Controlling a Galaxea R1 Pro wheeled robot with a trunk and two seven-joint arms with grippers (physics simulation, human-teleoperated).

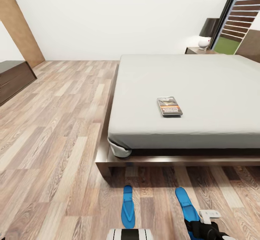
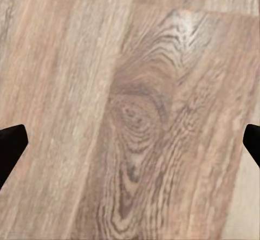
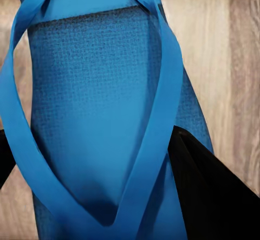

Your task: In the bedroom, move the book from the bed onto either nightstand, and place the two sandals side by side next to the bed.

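The book lay flat on the grey mattress of the bed, a little in from the foot edge and well apart from the nightstand at the far side by the headboard, which carried a small white object. Just beyond the bed's dark frame, two blue sandals were roughly parallel with a gap of bare planks between them: the left sandal alone on the wood floor, the right sandal held up off it by the right claw. In the right wrist view the right claw's dark fingers stood on either side of that sandal, close against its strap, and held it. The left claw was spread wide over bare planks, its fingertips at the picture's edges.
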